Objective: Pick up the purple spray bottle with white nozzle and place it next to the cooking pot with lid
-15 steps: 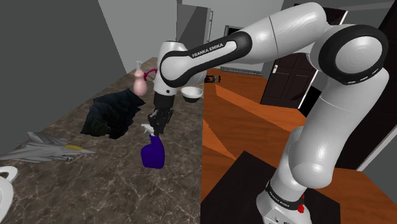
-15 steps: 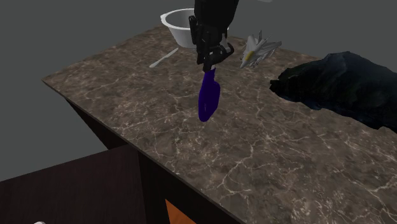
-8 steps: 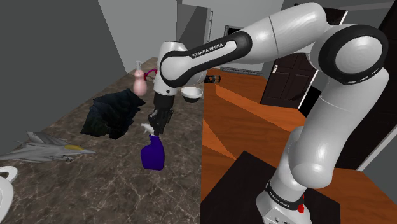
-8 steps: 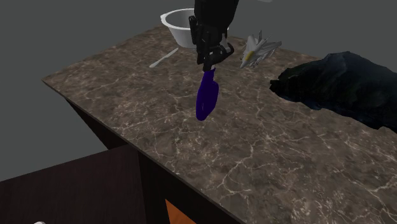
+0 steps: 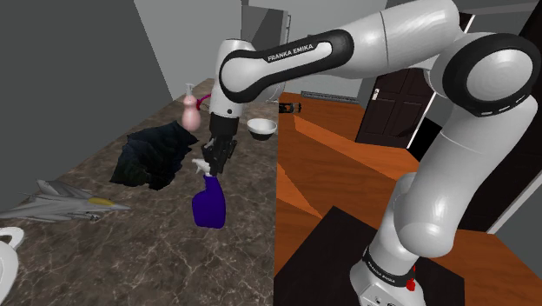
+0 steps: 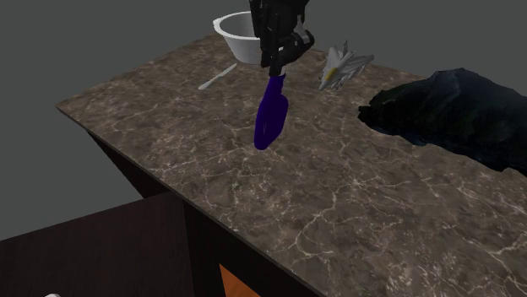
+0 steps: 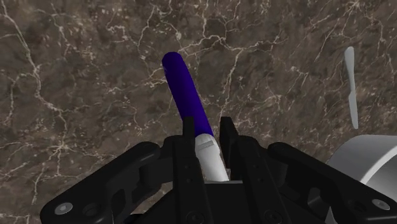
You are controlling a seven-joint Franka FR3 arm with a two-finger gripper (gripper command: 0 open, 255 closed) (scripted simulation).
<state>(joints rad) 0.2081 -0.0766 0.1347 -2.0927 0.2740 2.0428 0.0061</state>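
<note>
Since the carry heads that way, white vessel [image 5: 7,256]: probably the pot, at the shoulder view's lower left; aim just beside it.
Toy jet [image 5: 65,202]: lies to one side of the way; pass it high.
Purple spray bottle [image 5: 208,207]: hangs tilted over the marble counter [image 5: 130,252].
Gripper [image 5: 211,163]: fingers clamped on the white nozzle [image 7: 210,156]; move slowly, bottle may swing.
</note>
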